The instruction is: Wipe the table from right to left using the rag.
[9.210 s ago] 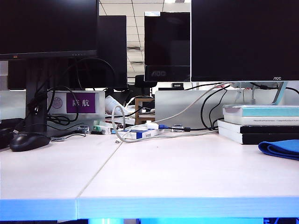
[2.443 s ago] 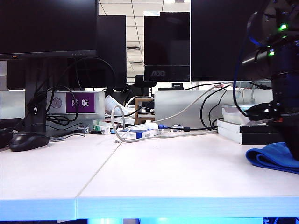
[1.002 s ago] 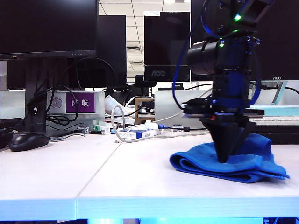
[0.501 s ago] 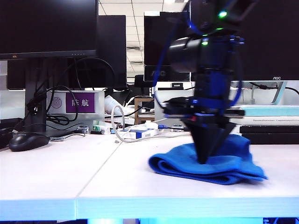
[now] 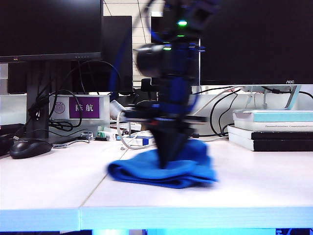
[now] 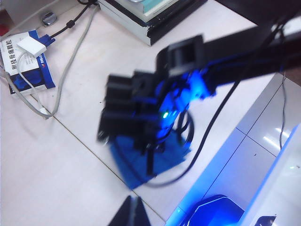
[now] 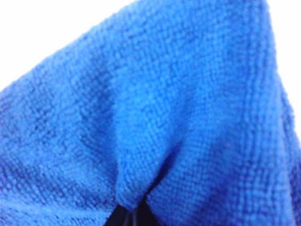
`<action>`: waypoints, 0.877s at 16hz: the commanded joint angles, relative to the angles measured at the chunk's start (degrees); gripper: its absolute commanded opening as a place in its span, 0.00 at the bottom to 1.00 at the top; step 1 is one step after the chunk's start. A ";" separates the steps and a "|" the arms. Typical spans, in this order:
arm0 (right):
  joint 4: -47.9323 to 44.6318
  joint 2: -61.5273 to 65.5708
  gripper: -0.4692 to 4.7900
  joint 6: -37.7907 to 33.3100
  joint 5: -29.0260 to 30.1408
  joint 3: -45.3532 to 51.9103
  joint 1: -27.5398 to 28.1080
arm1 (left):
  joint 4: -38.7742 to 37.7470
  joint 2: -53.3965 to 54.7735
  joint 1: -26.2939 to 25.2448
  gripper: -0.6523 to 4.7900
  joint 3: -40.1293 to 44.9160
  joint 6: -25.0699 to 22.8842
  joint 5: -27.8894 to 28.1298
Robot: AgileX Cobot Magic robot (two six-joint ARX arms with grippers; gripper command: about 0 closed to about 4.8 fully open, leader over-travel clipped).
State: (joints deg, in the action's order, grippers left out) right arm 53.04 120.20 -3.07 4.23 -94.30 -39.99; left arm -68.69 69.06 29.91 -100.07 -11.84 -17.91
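Rag (image 5: 164, 171), bright blue folded microfibre, pinched in closed right gripper (image 5: 167, 164) and pressed flat on off-white desk top (image 5: 244, 188) near centre seam, for dragging leftward. Left gripper (image 6: 133, 213) parked above, apparently shut, empty.

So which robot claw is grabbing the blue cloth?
The right gripper, mid-table, is pinched shut on the rag. The left gripper hangs above the table, touching nothing.
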 commanded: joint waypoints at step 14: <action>1.44 14.86 0.08 -0.20 4.94 -24.39 -10.32 | -0.96 -0.22 0.04 0.11 -0.26 -0.17 -0.33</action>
State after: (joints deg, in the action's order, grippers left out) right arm 53.56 134.28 -3.20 8.80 -116.66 -49.95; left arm -69.69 68.99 29.91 -100.07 -11.84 -17.91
